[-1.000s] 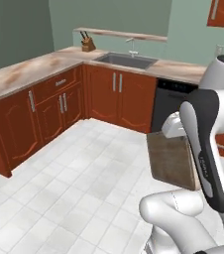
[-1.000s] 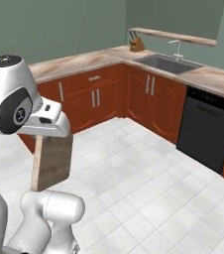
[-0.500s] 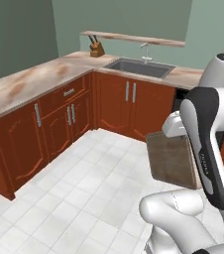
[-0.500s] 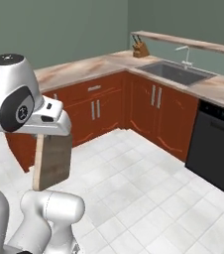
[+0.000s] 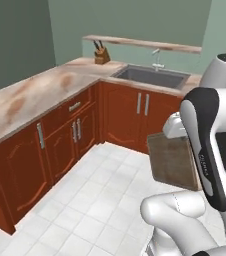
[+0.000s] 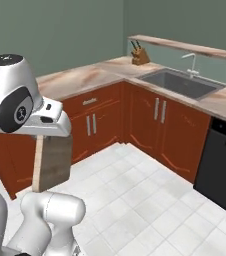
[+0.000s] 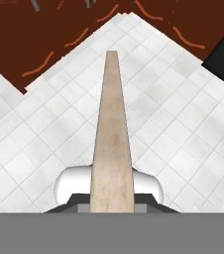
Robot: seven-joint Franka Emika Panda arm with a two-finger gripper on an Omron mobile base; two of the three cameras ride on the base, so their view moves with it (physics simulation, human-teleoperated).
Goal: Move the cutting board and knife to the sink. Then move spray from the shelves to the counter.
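1. Since a second ago our base has driven on and turned: the corner cabinets and sink (image 5: 151, 76) sit larger and further right in the left base view, while the board hangs under the hand as before. That is camera travel, not the things moving.
2. We hold the board (image 5: 172, 161) in the claw (image 7: 112, 198), jaws pinched narrow on its top edge. It hangs on edge over the tiled floor, face toward the left base camera.
3. In the hand view, we look straight down its thin edge (image 7: 112, 134), long axis running away from the fingers toward the floor.
4. The relation that counts: the sink (image 6: 180, 83) lies far ahead and to the right of the claw, set in the counter (image 6: 80, 77) under the shelf (image 6: 185, 46), with open floor between us and it. We judge the base has ground to cover before any reach.
5. The board hangs below counter height, so we judge it must be lifted over the counter's edge before it goes into the basin.
6. A knife block (image 5: 101, 54) stands at the far corner, left of the sink. We cannot make out the knife or spray.
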